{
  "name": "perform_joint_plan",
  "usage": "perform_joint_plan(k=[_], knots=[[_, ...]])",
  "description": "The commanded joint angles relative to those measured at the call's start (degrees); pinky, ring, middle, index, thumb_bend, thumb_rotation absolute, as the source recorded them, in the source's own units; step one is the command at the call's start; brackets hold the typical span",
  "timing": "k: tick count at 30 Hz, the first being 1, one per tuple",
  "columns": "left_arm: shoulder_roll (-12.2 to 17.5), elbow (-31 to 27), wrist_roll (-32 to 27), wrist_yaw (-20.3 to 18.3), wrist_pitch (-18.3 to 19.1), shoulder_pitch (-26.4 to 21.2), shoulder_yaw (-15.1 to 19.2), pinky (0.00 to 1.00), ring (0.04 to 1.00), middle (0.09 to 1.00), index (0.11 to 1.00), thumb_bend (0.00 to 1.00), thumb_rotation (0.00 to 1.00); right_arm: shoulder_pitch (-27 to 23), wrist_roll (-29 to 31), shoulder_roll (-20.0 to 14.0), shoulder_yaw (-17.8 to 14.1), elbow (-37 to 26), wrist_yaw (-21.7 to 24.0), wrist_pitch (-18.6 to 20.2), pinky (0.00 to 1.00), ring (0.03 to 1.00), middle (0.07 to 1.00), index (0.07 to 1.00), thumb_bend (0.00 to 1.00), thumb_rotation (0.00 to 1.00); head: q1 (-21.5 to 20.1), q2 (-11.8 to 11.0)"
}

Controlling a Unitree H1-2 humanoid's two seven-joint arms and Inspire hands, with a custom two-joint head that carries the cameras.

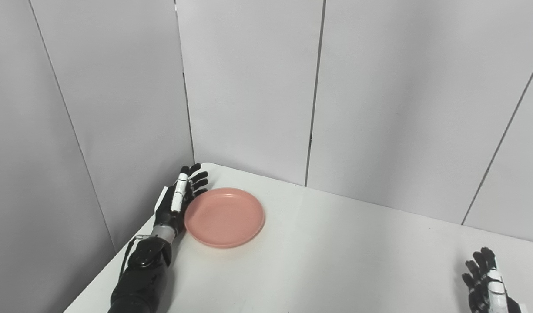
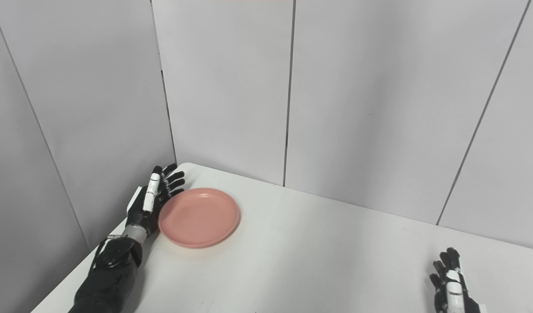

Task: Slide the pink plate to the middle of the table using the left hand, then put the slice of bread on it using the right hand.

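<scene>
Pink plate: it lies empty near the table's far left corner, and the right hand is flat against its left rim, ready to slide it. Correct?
Not quite: the left hand is at the pink plate, not the right, as the left eye view shows. The right hand waits at the table's near right.

pink plate, white table

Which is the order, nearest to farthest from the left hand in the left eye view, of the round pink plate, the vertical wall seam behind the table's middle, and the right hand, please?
1. Round pink plate: right beside the left hand, at the table's left.
2. Vertical wall seam: behind the table's middle.
3. Right hand: far right, at the near edge.
</scene>
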Motion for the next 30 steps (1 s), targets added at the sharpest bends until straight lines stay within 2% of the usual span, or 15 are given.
perform_joint_plan(k=[1, 6, 14, 21, 30], knots=[[0.5, -2.0, -0.7, -1.7, -0.2, -1.4, -0.4, 0.83, 0.860, 0.846, 0.867, 0.75, 1.00, -1.0, 0.0, 0.0, 0.0, -1.8, 0.0, -0.9, 1.00, 1.000, 0.998, 1.000, 0.52, 0.99, -0.2, 0.1], [-0.4, -1.9, 0.3, -1.1, -0.6, -1.6, -1.3, 0.82, 0.845, 0.833, 0.865, 0.75, 1.00, -1.1, 0.0, -0.1, -0.1, -1.8, 0.1, -1.0, 1.00, 1.000, 1.000, 1.000, 0.51, 0.99, -0.1, 0.1], [-2.1, 0.8, -1.1, -3.8, -1.3, -2.7, -1.5, 0.79, 0.841, 0.836, 0.850, 0.75, 1.00, -1.0, -0.3, 0.1, -0.1, -2.6, -0.5, -0.2, 1.00, 1.000, 1.000, 1.000, 0.53, 0.99, -0.4, 0.3], [-3.0, 2.0, -0.4, -3.8, -2.6, -2.8, -2.5, 0.80, 0.846, 0.850, 0.858, 0.74, 1.00, -0.9, -0.4, 0.0, -0.1, -2.9, -0.6, -0.1, 1.00, 1.000, 1.000, 1.000, 0.55, 0.99, -0.5, 0.7], [-5.3, -1.2, -0.6, -2.1, -1.2, -2.1, -3.1, 0.76, 0.814, 0.820, 0.852, 0.77, 0.99, -0.6, -0.2, 0.0, 0.1, -3.9, -0.6, 0.6, 1.00, 1.000, 1.000, 1.000, 0.57, 0.98, -1.6, 2.0]])
